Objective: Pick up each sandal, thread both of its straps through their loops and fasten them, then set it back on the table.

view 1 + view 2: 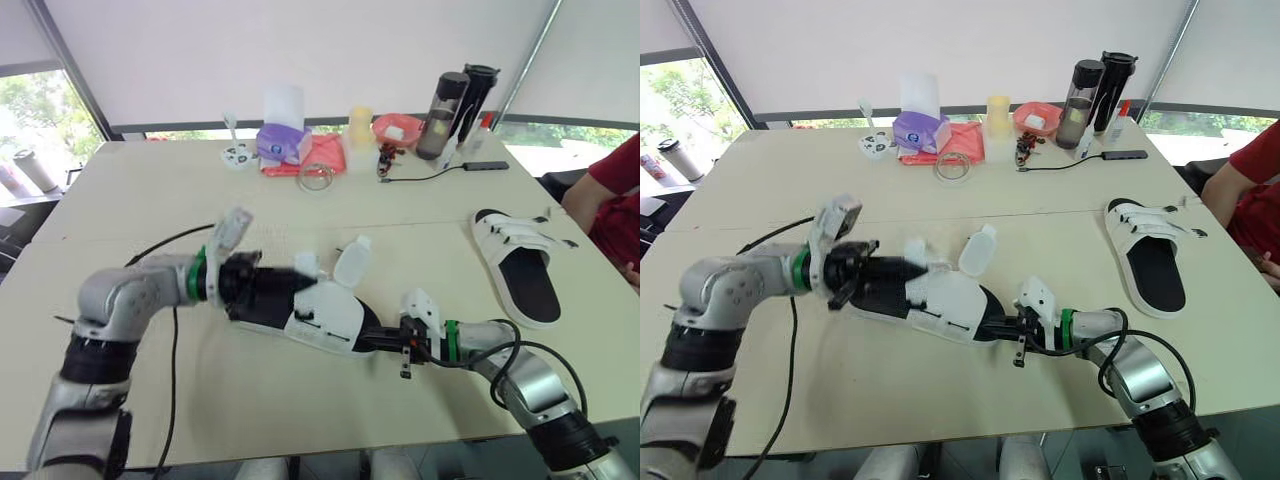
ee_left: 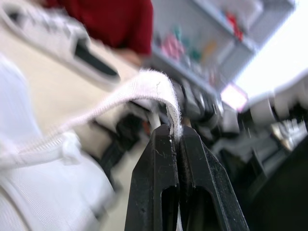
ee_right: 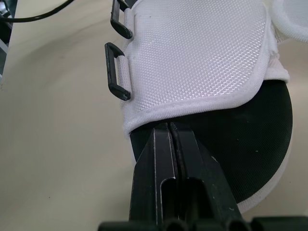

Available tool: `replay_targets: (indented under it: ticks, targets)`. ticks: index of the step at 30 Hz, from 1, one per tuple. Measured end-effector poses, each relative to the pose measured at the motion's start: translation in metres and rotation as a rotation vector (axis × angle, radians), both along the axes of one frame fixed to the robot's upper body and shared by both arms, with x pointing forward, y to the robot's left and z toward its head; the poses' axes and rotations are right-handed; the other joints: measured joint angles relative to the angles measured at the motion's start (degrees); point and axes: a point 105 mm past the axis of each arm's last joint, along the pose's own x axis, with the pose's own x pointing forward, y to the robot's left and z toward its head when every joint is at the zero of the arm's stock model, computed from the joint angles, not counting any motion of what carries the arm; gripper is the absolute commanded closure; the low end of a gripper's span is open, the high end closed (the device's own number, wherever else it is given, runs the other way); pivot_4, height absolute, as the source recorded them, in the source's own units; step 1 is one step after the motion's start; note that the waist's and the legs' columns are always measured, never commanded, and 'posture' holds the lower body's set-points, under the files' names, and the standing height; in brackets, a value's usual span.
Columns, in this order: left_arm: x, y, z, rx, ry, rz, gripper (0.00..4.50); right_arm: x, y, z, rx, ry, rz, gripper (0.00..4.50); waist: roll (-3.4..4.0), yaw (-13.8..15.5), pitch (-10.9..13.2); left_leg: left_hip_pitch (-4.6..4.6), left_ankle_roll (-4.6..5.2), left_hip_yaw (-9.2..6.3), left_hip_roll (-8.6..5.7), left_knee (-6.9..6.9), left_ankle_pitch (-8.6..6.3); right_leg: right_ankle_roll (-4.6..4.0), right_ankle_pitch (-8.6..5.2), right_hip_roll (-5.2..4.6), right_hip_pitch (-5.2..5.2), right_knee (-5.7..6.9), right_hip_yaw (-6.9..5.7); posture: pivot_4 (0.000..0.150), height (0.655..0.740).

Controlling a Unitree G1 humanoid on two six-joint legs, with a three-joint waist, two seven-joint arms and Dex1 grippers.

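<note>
The sandal [image 1: 320, 315] lies near the middle of the table [image 1: 300, 420], stretched between both arms; the other sandal [image 1: 515, 262] sits well apart on the right. The left gripper [image 2: 173, 132] is clamped tight on the tip of a white strap [image 2: 120, 98], and the right gripper [image 3: 169, 127] is closed on nothing, its tips resting on top of the black sole. The strap looks limp and the sole light, with some give, so I'd grip near the strap's end to steer it into the loops [image 3: 118, 72].
</note>
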Motion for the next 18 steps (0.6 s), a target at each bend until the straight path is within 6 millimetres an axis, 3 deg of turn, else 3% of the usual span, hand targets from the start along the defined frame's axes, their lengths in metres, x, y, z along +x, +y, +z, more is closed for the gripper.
replay_targets:
  ticks: [4, 10, 18]
  targets:
    - [0.014, 0.0, -0.011, 0.037, 0.013, 0.014, 4.47, 0.001, 0.001, 0.0, 0.0, 0.0, 0.003, 4.5, 0.0, -0.2, 0.0, 0.0, 0.05, 0.02, 0.0, 0.0, 0.04, 0.0, 0.01, 0.02, 0.03, 0.02, -0.01, 0.15, 0.74]
    - [0.028, -0.006, -0.044, 0.12, 0.077, -0.058, 4.47, 0.002, 0.002, 0.0, 0.0, 0.0, 0.004, 4.5, -0.04, -0.5, 0.0, 0.03, -0.04, 0.02, -0.01, 0.02, 0.0, -0.04, 0.03, 0.0, 0.06, 0.01, -0.02, 0.15, 0.74]
    - [0.033, -0.007, -0.055, 0.151, 0.072, -0.111, 4.47, 0.001, 0.002, 0.0, 0.001, -0.004, -0.003, 4.5, -0.04, -0.6, 0.0, 0.01, -0.03, 0.0, -0.02, 0.01, 0.0, -0.01, 0.02, -0.01, 0.05, 0.0, -0.02, 0.15, 0.74]
